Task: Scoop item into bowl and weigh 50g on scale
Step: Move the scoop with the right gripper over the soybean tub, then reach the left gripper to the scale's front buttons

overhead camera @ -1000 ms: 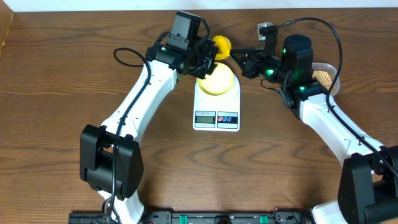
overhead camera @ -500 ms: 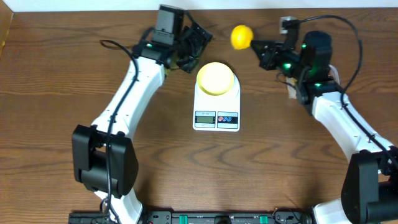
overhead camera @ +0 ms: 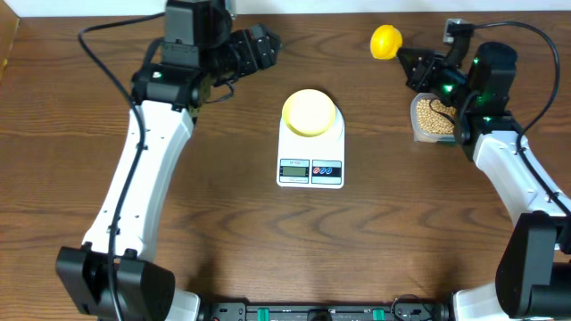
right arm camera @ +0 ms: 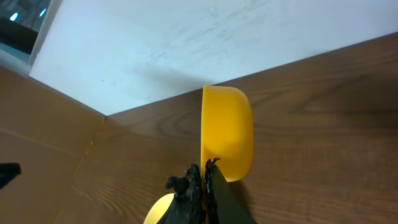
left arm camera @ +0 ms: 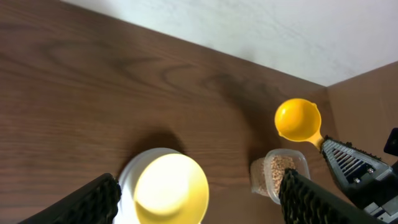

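The pale yellow-green bowl [overhead camera: 310, 111] sits on the white scale [overhead camera: 310, 152] at mid table; it also shows in the left wrist view [left arm camera: 171, 190]. My right gripper [overhead camera: 410, 61] is shut on the handle of a yellow scoop [overhead camera: 385, 41], held in the air at the back right, left of the clear tub of beans [overhead camera: 434, 116]. The right wrist view shows the scoop [right arm camera: 227, 134] edge-on above the jaws [right arm camera: 205, 171]. My left gripper [overhead camera: 259, 46] is open and empty, raised at the back left of the scale. The left wrist view shows the scoop [left arm camera: 298, 119] and the tub [left arm camera: 278, 171].
The white wall runs along the table's back edge [overhead camera: 321, 7]. A cardboard-coloured panel [left arm camera: 367, 106] stands at the right in the left wrist view. My right arm's cable [overhead camera: 535, 53] loops above the tub.
My right gripper has carried the scoop away from the bowl, to the right and toward the tub. My left gripper has let go of the bowl and drawn back to the left.
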You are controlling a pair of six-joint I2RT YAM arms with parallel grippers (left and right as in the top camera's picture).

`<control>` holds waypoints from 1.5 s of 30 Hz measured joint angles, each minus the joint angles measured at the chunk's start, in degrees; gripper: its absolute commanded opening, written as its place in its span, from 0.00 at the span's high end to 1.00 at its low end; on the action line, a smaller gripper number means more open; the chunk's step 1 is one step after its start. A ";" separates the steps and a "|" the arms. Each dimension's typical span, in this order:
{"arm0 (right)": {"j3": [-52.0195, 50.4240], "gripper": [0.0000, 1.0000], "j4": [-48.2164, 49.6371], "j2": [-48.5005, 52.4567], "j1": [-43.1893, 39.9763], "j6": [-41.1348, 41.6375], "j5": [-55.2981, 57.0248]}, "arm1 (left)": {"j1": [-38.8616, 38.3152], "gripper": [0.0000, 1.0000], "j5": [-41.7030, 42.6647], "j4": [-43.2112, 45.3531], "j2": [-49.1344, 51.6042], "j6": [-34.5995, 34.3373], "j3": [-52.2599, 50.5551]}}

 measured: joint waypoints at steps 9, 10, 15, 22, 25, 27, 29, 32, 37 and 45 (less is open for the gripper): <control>0.17 0.99 -9.51 -0.09 1.62 -1.29 -1.01 | 6.21 0.16 -1.05 -1.31 -0.24 7.28 0.00; 0.17 0.99 -10.88 -0.33 2.23 -1.33 -1.09 | 7.15 0.16 -1.03 -0.81 -0.24 7.65 0.00; 0.20 0.99 -19.26 -4.04 3.78 -1.92 -1.40 | 12.63 0.16 -1.18 3.93 -0.24 8.81 0.00; 0.28 0.99 -31.56 -13.90 3.76 -6.58 2.49 | 18.69 0.16 -1.29 6.97 -0.24 9.09 0.00; 0.33 0.99 -35.15 -16.04 3.56 -8.94 4.31 | 19.23 0.16 -1.27 6.54 -0.24 9.11 0.00; 0.33 0.99 -36.59 -16.35 2.95 -10.16 4.98 | 19.17 0.19 -1.25 5.81 -0.24 9.11 0.00; 0.33 0.99 -37.70 -16.24 1.09 -11.65 5.49 | 18.91 0.26 -1.25 4.70 -0.24 9.20 0.00; 0.33 0.99 -37.70 -16.20 -1.88 -13.07 5.27 | 17.99 0.49 -0.68 0.74 -0.24 10.64 -0.02; 0.33 0.99 -37.46 -16.20 -9.73 -14.97 4.48 | 13.44 0.81 0.35 -9.55 -0.24 15.50 -0.13; 0.33 0.99 -37.64 -16.20 -17.73 -16.92 0.79 | 0.68 0.92 -4.83 -15.80 -0.28 19.21 -6.93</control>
